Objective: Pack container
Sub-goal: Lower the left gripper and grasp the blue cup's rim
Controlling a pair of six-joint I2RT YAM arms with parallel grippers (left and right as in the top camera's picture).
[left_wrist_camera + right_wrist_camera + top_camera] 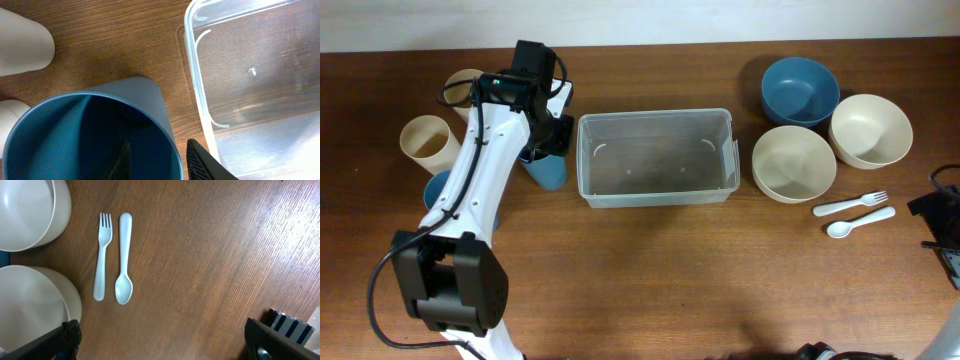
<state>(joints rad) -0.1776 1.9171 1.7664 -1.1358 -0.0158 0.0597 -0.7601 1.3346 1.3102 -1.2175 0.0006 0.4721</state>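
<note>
Clear container [655, 198]: likely light, flexy, slick; pinch the rim. Unclosed left end effector [159, 150] straddles blue cup [137, 97] wall; right end effector [162, 335] wide, empty.

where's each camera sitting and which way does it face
Overhead: above the table, looking straight down on the container, cups and bowls; the left arm shows.
Left wrist: on the left arm, looking down into the blue cup beside the container; the left hand shows, one finger inside the cup.
Right wrist: looking down at the fork and spoon; the right hand shows at the bottom corners.
Shared: overhead and left wrist both see the blue cup and container.
</note>
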